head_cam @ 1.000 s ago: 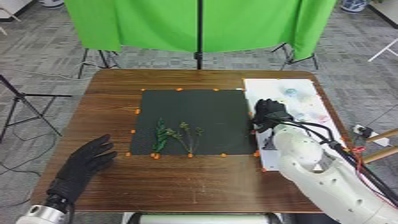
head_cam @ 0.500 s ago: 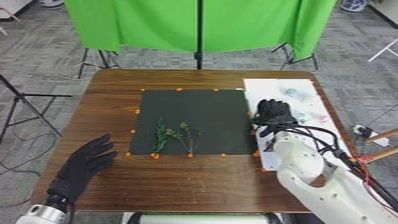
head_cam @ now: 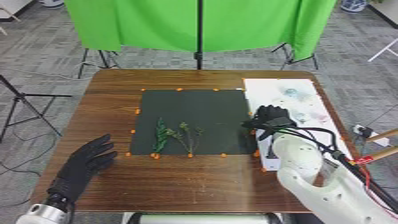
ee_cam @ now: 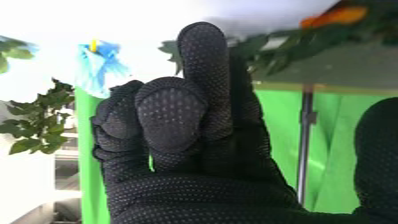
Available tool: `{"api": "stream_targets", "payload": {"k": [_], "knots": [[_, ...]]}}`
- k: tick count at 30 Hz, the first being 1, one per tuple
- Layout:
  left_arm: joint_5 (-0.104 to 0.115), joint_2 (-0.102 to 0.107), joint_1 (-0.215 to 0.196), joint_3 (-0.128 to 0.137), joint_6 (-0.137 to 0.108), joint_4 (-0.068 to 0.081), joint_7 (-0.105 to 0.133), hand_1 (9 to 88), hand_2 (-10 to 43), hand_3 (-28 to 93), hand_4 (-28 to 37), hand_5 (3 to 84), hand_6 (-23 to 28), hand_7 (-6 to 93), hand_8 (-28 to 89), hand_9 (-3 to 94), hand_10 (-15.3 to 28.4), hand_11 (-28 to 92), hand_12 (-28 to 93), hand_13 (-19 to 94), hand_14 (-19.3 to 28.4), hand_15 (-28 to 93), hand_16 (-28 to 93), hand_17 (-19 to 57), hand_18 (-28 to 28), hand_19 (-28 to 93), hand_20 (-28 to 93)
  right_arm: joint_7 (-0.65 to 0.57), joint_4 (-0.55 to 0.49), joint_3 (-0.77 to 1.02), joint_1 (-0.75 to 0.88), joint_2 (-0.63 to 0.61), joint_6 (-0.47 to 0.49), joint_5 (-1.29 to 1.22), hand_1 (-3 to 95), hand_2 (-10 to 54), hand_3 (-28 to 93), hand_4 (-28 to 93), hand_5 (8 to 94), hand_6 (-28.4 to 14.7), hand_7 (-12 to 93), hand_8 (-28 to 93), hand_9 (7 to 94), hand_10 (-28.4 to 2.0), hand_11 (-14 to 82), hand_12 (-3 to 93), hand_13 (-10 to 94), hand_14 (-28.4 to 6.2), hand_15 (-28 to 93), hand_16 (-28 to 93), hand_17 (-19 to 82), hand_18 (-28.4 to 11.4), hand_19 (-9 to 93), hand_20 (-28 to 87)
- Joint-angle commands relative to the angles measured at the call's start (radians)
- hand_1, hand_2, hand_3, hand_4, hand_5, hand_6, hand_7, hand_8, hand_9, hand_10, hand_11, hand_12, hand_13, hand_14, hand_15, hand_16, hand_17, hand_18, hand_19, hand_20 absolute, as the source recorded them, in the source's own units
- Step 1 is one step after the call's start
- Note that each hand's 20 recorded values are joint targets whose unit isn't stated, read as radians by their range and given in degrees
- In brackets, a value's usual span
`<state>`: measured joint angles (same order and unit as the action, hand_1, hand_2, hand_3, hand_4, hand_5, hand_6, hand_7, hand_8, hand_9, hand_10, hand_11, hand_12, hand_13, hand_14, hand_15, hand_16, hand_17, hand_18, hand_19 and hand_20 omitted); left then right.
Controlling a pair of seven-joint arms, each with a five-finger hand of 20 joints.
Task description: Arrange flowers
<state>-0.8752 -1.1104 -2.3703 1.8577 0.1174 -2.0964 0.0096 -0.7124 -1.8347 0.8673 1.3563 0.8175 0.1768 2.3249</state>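
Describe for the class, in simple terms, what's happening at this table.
A robot is working on a flower arrangement. Its right hand is where the dark mat meets the white sheet; whether it holds a stem is unclear. A leafy sprig and a budded sprig lie side by side on the mat. The left hand waits open at the table's left side.

pretty basic grey patterned floor point(head_cam: 53, 60), big bright green cloth point(head_cam: 151, 25) hanging past a brown wooden table point(head_cam: 204, 185), skinny black tripod point(head_cam: 19, 96) off left, some blue-and-white round thing point(head_cam: 354, 5) back right
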Motion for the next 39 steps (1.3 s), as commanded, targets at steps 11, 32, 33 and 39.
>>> {"api": "stream_targets", "payload": {"k": [11,32,33,39], "knots": [[-0.006,-0.008,-0.011,-0.003,0.008,0.015,-0.026,24.7,0.2,70,-28.3,29.4,3.9,20.0,-11,26.6,11.8,21,15,22,15.3,37,-4,-9.0,22.1,53,0,0.019,0.096,-0.116,-0.030,0.059,0.116,0.030,41.5,-9.5,72,-28,59.4,-1.5,52,-3,80.6,-6.9,45.6,36.5,80,-2.1,68,32,39,-19.8,88,40],[-0.008,-0.013,-0.001,-0.004,0.013,0.022,-0.034,24.8,0.3,70,-28.3,29.7,4.0,19.7,-10,26.6,11.8,21,15,21,15.4,37,-4,-9.1,22.2,53,0,0.178,0.123,-0.015,0.088,0.001,-0.359,-0.057,47.9,-9.5,93,-21,64.5,-6.9,75,-21,85.5,-7.5,30.7,50.7,83,-0.5,64,40,38,-18.6,82,45],[-0.009,-0.014,-0.003,-0.003,0.013,0.021,-0.035,24.8,0.3,70,-28.3,29.7,4.0,19.7,-10,26.5,11.7,21,15,21,15.4,37,-4,-9.1,22.1,53,0,0.184,0.120,-0.008,0.091,0.000,-0.389,-0.051,47.7,-9.5,93,-20,64.6,-7.1,75,-22,85.4,-7.7,31.3,51.1,82,-0.8,64,40,38,-18.8,82,44],[-0.008,-0.014,-0.004,-0.002,0.013,0.021,-0.035,24.8,0.3,70,-28.3,29.8,4.1,19.7,-10,26.5,11.7,21,15,21,15.4,37,-4,-9.0,22.1,53,0,0.153,0.076,0.023,0.093,-0.017,-0.437,-0.007,47.8,-9.5,93,-20,64.7,-7.5,77,-24,85.4,-8.0,32.0,51.6,82,-1.5,66,40,37,-19.0,84,41]]}}
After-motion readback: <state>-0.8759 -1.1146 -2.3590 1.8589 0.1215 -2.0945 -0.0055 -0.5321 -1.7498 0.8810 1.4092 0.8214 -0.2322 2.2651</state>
